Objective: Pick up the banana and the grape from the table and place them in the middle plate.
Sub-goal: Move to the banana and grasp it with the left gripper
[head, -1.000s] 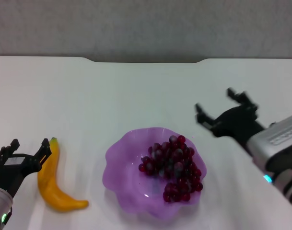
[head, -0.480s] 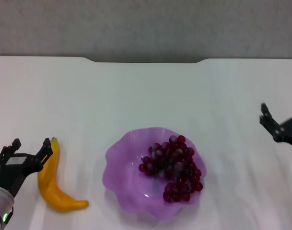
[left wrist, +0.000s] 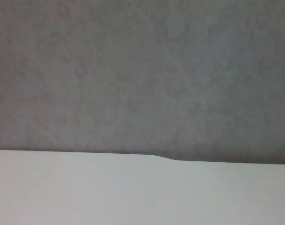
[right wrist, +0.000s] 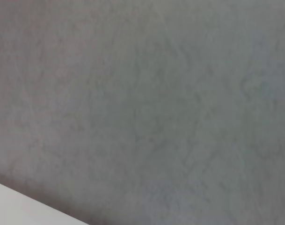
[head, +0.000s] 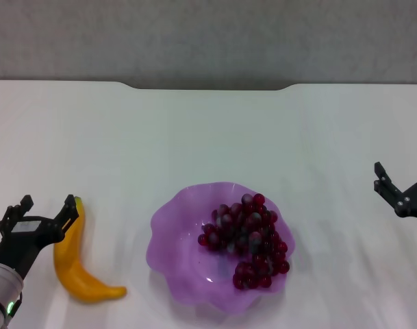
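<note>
At the left, the left gripper is seen well above the table with its jaws spread wide and empty. The banana lies flat lower than the inner finger: its greenish tip is well below that finger, not touching it, while the curved body runs back toward the near edge. None of the fruit lies between the jaws. The banana is judged to be light, fairly stiff and glossy, so it may slip or roll under a pinch; a hold across the thick middle of the curve, with the jaws square to its length, is advised rather than at the tapering tip.

In the middle, the grape is already heaped inside the middle plate, toward its right half. It is judged soft and loosely jointed, and needs no further handling.

At the right, the right gripper is seen well apart from the plate, and its jaws appear to be spread with nothing between them.
</note>
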Tool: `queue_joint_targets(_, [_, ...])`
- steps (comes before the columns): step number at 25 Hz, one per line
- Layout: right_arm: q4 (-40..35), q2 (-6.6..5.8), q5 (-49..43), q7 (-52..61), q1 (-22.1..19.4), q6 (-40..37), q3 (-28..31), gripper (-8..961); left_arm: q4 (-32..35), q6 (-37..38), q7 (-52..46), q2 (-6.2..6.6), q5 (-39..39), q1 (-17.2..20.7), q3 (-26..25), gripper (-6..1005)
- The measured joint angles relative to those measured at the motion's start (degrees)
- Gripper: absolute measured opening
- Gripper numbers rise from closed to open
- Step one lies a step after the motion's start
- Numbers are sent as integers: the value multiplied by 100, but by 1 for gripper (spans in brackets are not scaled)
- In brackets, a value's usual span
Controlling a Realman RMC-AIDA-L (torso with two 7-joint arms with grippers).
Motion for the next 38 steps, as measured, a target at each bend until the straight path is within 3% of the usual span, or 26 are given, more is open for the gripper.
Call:
queue_joint_targets(5, [-19, 4, 26, 296, -2, 259, -18, 892, -140, -74, 3, 28, 23, 2, 15, 868])
queue_joint_targets(8, [-33, 4, 28, 309, -23, 399, -29, 891, -599, -416, 89, 134, 51, 68, -18, 868])
queue_joint_targets(11, [-43, 3, 28, 289, -36, 505, -37, 891, -1384, -954, 423, 325, 59, 235, -195, 869])
queue_joint_targets(14, [-43, -3, 29, 310, -22, 551, -38, 891, -2693, -1941, 1352, 511, 61, 633, -796, 869])
queue_joint_targets(15, [-43, -5, 29, 314, -16, 581, -38, 891, -3133, -2296, 1773, 497, 61, 771, -1106, 869])
queue_joint_targets(18, [-50, -4, 13, 320, 20, 756, -39, 891, -4122, -3328, 2919, 228, 28, 1192, -2024, 869])
queue_joint_targets(20, [-42, 2, -2, 322, 60, 860, -46, 891, -4814, -4440, 3771, 28, -154, 1486, -2732, 869])
queue_joint_targets(24, [-23, 4, 10, 323, 69, 877, -56, 891, -5350, -5931, 4094, 55, -698, 1558, -3364, 869])
queue_joint_targets(30, [-8, 6, -4, 326, 66, 892, -56, 891, -5377, -7347, 4098, 52, -377, 1313, -4129, 869])
queue_joint_targets(34, [-15, 4, -3, 328, 84, 892, -81, 891, -5395, -8400, 3719, 63, 336, 941, -4687, 869])
queue_joint_targets(38, [-17, 2, 21, 329, 85, 892, -122, 891, -5460, -9242, 2789, 66, 1689, 543, -4992, 869])
